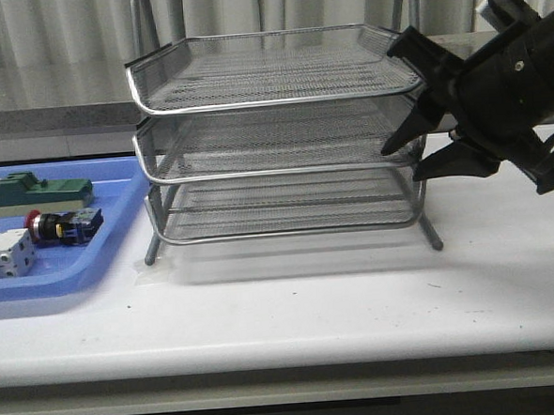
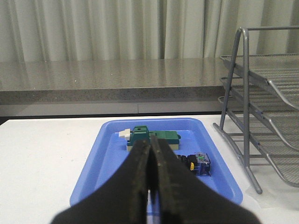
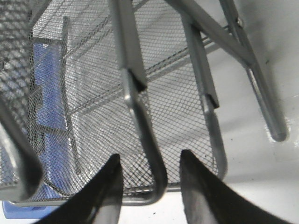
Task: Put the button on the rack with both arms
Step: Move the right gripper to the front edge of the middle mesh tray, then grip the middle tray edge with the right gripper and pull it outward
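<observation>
While nothing is yet lifted, findings by size:
Table (image 1: 293, 310): bearing every item listed.
Rack (image 1: 277, 137): standing mid-table, open fronts facing forward, likely for easy loading.
Blue tray (image 1: 102, 261): lying just left of rack, keeping parts together.
Right gripper (image 1: 424, 156): hovering at rack's right end, jaws spread around a tier rim, apparently bracing it.
Left gripper (image 2: 152, 186): pointing at tray, jaws pressed together, empty.
Button (image 1: 62, 225): lying on its side in tray, ungrasped.
</observation>
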Controlling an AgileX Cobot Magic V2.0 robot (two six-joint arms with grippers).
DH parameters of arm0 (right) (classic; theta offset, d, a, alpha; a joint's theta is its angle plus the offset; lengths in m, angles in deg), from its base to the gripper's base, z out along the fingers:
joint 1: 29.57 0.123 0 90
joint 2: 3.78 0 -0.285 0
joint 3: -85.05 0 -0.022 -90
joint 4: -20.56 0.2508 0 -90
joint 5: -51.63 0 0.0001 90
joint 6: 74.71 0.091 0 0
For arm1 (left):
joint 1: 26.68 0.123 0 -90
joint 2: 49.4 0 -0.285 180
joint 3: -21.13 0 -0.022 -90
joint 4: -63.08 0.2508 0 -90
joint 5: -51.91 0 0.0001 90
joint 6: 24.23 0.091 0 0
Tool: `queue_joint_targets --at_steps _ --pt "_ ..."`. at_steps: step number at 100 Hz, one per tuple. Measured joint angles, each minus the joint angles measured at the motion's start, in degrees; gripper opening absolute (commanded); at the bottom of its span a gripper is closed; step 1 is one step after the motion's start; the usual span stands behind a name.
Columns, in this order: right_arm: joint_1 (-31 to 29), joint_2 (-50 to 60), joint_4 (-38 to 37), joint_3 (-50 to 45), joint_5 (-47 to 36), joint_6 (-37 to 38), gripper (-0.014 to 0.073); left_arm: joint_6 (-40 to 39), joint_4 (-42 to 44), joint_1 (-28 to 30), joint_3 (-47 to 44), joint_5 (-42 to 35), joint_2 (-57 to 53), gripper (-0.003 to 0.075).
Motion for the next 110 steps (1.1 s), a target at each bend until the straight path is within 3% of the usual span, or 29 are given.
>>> queue_joint_targets --at_steps 16,31,55,110 --pt "0.00 -1.28 3.98 0.00 3.39 -6.90 0.0318 0.00 0.00 0.00 0.00 0.00 0.00 -0.0020" --pt "0.00 -2.25 4.39 0.00 4.52 -8.79 0.0314 0.00 0.00 0.00 0.00 0.00 0.00 -0.0020" --pt "-0.10 -2.25 5.91 0.00 4.77 -8.82 0.0159 0.00 0.00 0.00 0.00 0.00 0.00 -0.0020" --pt "-0.22 -2.25 7.26 -1.28 5.88 -8.81 0.0153 0.00 0.00 0.00 0.00 0.00 0.00 -0.0020"
